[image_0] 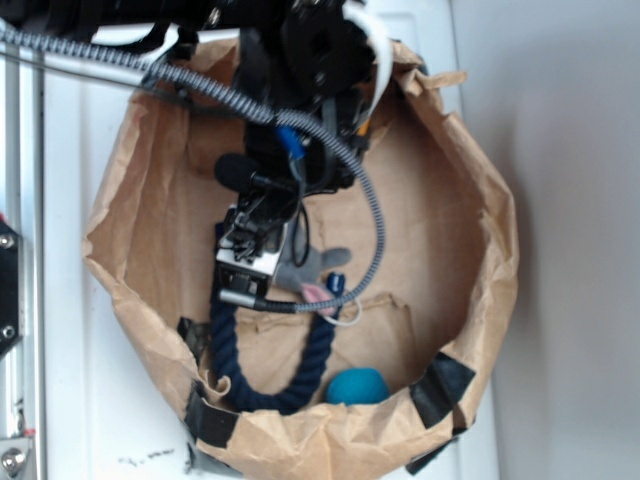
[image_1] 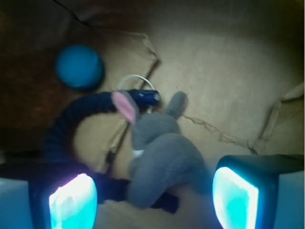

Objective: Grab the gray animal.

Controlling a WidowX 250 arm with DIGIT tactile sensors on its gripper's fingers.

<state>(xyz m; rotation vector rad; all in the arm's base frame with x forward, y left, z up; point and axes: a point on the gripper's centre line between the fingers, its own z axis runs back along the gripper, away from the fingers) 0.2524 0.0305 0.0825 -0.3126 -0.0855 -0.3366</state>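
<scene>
The gray animal point(image_1: 162, 157) is a soft plush with a pink inner ear and a whitish neck band, lying on the brown paper floor. In the wrist view its body sits between my two glowing pads point(image_1: 71, 202), with gaps on both sides. My gripper point(image_1: 153, 200) is open above it and still well over the floor. In the exterior view the gripper point(image_0: 255, 275) hangs down inside the paper basin. The gray animal point(image_0: 318, 262) pokes out to its right, partly hidden by the arm.
A thick navy-blue rope point(image_1: 71, 119) curves left of the animal and passes under its body; it also shows as a loop point(image_0: 290, 390). A teal ball point(image_0: 355, 385) lies near the paper wall point(image_0: 470, 200). A small dark-blue piece with a white loop point(image_1: 143, 97) is by the ear.
</scene>
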